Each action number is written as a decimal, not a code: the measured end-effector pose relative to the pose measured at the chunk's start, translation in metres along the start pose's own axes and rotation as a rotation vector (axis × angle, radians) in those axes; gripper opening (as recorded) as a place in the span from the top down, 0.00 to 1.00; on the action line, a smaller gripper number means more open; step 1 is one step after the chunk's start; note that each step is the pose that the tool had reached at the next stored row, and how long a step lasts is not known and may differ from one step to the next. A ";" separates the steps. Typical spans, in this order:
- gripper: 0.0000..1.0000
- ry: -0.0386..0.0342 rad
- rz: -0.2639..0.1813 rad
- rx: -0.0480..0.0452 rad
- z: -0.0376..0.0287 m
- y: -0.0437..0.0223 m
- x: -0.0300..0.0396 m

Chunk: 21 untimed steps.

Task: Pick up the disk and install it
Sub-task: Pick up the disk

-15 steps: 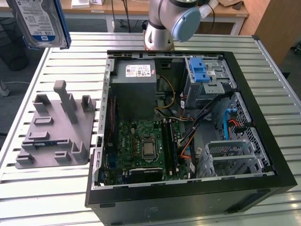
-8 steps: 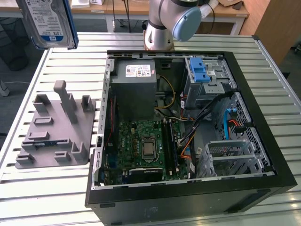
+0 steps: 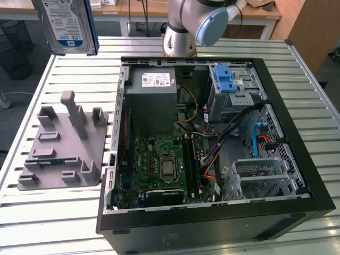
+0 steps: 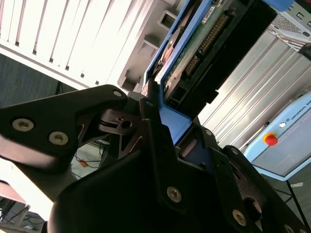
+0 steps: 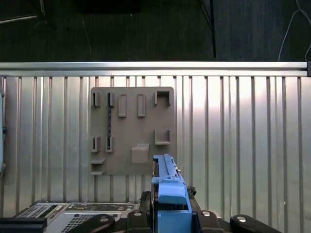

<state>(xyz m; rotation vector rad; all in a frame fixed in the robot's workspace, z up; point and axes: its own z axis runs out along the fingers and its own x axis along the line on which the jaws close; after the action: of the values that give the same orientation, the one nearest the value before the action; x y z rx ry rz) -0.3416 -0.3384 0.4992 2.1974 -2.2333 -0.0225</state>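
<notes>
An open black computer case (image 3: 212, 222) lay on the slatted metal bench (image 3: 53, 219), its grey power supply (image 3: 154, 106) beside a blue-latched drive cage (image 3: 241, 98). A grey fixture plate (image 3: 58, 146) sat between the case and the bench's edge on the exterior view's left.

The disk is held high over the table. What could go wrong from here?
1. The gripper clamps the disk by its blue rails, so it might slip and drop onto the grey fixture below.
2. Loose cables lie beside the drive cage and could snag the disk.
</notes>
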 end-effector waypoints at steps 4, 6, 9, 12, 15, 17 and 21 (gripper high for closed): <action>0.64 -0.0001 0.000 0.0001 0.0000 -0.0034 -0.0001; 0.64 0.0000 0.000 0.0001 0.0000 -0.0035 -0.0001; 0.64 0.0000 0.000 -0.0001 -0.0001 -0.0037 0.0001; 0.64 0.0000 0.000 0.0000 0.0000 -0.0036 0.0022; 0.64 -0.0001 0.000 0.0001 0.0000 -0.0037 0.0057; 0.64 0.0000 0.000 0.0000 0.0000 -0.0037 0.0081; 0.64 0.0001 0.000 -0.0002 0.0000 -0.0068 0.0093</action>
<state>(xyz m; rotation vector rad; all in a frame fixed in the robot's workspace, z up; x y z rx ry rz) -0.3350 -0.3478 0.4990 2.1972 -2.2332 -0.0226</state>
